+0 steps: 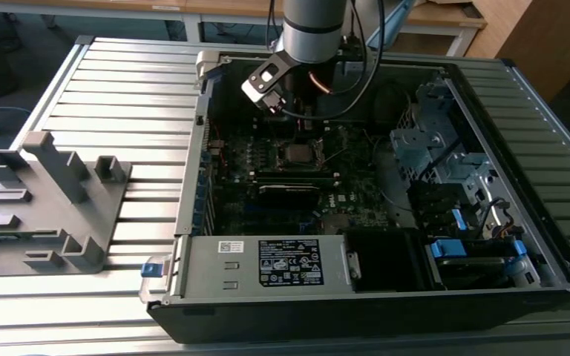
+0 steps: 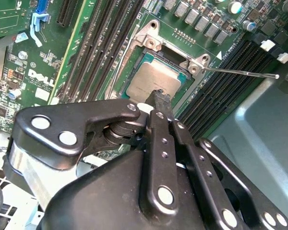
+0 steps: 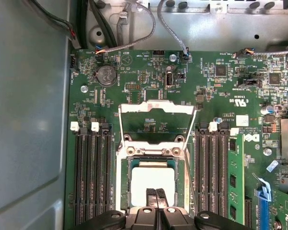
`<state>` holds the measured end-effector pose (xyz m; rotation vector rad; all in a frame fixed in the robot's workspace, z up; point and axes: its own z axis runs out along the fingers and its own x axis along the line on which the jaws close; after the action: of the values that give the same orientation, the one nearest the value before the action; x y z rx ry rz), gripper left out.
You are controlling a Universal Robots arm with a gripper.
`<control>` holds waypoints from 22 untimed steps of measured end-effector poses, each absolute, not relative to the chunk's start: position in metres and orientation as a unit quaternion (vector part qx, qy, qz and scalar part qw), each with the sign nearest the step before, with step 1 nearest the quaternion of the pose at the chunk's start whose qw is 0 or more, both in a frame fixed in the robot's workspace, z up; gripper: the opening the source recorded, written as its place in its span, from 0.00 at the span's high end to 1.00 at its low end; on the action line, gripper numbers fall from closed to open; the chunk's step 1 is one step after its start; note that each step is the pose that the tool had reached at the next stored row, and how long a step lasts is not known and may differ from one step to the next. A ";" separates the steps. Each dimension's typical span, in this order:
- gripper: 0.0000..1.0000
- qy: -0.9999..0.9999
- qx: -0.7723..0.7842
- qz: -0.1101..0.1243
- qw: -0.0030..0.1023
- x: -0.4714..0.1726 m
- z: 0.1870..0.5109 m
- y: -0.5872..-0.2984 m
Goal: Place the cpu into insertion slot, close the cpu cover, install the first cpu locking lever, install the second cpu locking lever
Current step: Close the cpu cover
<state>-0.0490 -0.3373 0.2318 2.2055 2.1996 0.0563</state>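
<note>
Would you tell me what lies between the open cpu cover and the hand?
In the first wrist view, the cpu, seated in the insertion slot, lies between the cpu cover and the hand.

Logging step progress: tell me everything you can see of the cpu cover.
The cpu cover is a thin, bright metal frame with a cut-out centre; green board shows through. It is swung open, hinged at one edge of the insertion slot, clear of the cpu lying there. The gripper, over the cpu, does not touch the cover.

cpu [image 3: 151, 178]: dull silver metal top | hand [image 2: 158, 98]: smooth glossy black
</note>
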 end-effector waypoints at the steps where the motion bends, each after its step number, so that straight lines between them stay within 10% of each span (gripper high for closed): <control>1: 0.90 0.706 0.708 0.018 0.013 -0.049 0.232 -0.337; 22: 0.90 0.706 0.708 0.018 0.013 -0.049 0.238 -0.337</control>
<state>-0.0490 -0.3373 0.2379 2.2055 2.1996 0.0563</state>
